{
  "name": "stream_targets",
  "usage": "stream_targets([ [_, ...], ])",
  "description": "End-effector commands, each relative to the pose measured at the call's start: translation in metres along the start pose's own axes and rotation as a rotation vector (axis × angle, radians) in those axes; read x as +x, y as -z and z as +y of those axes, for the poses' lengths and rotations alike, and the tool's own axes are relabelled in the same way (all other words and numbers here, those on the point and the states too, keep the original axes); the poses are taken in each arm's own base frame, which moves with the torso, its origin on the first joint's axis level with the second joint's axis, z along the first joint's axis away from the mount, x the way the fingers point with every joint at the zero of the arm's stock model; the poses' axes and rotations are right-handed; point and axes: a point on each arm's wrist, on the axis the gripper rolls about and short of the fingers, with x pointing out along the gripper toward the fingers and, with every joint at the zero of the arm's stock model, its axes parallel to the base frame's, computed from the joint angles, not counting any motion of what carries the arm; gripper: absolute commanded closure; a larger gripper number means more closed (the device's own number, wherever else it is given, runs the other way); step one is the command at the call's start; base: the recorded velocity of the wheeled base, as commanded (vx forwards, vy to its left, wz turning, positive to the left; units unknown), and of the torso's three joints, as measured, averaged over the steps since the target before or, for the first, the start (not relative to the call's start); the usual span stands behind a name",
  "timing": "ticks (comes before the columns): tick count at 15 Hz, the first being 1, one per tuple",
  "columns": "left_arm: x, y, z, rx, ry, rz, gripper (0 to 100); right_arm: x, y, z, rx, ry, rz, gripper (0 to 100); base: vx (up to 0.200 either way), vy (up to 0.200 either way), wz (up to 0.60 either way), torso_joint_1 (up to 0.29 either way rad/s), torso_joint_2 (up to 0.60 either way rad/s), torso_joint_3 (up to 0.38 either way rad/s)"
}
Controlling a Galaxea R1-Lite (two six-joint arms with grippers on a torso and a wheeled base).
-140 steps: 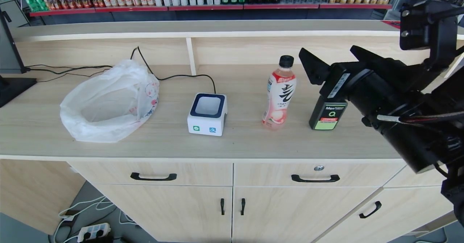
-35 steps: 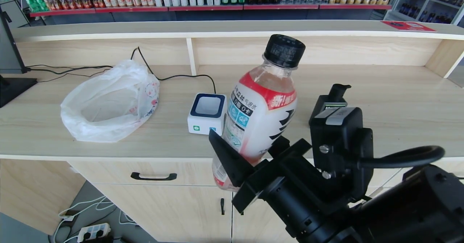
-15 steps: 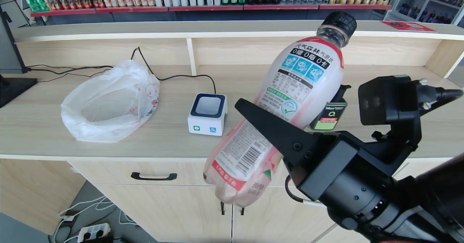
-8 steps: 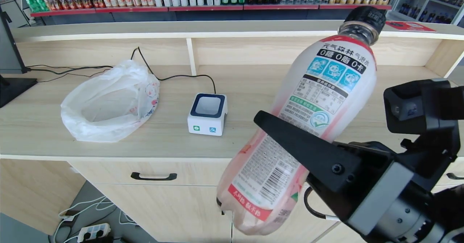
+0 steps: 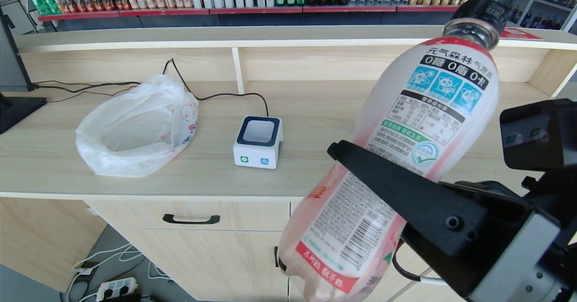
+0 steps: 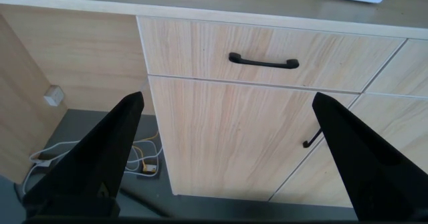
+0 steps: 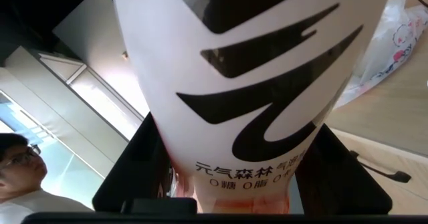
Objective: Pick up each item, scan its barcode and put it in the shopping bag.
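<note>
Left gripper: spread wide, nothing held, hanging in front of the cabinet drawer below the counter edge.
Shopping bag: white plastic, mouth open, lying on the counter at far left; same place as in all earlier frames; nothing visible inside.
Scanner: small white box with a dark-framed window facing up, just right of the bag, corded to the back; unmoved.
Bottle: pink drink, black cap; stood upright on the counter right of the scanner nine seconds ago, now off it, tilted cap-up to the right, base low and close to the head camera; drifted rightward and nearer over the last second.
Right gripper: clamped on the bottle's lower half, one finger on each side.
Meaning for task: pick done, scan likely still pending; bottle well right of the scanner, barcode panel turned up at the camera rather than down to the window.
Labels: barcode near the base, block of fine print, table panel, three blue square icons, red band at the shoulder; large black brushstroke character on the opposite face, in the right wrist view.
</note>
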Motion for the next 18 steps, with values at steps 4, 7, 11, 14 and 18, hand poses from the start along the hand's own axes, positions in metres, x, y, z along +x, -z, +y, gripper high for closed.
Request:
stream_targets([
  [4,0.000,0.000,0.000,0.000,0.000,0.000,0,-0.002,-0.002,0.002,0.000,-0.006,-0.006,100,0.000,0.000,0.00,0.000,0.00,0.000],
  [7,0.000,0.000,0.000,0.000,0.000,0.000,0,-0.003,-0.003,0.002,-0.006,-0.004,-0.007,100,0.000,0.000,0.00,0.000,0.00,0.000],
  [11,0.000,0.000,0.000,0.000,-0.001,0.000,0,-0.010,-0.003,0.002,-0.022,0.004,0.000,100,0.000,0.000,0.00,0.000,0.00,0.000],
  [14,0.000,0.000,0.000,0.000,0.000,0.000,0,-0.015,-0.005,0.004,-0.063,0.004,0.000,100,0.000,0.000,0.00,0.000,0.00,0.000],
  [18,0.000,0.000,0.000,0.000,-0.001,0.000,0,-0.015,-0.004,0.003,-0.129,0.003,0.007,100,0.000,0.000,0.00,0.000,0.00,0.000],
])
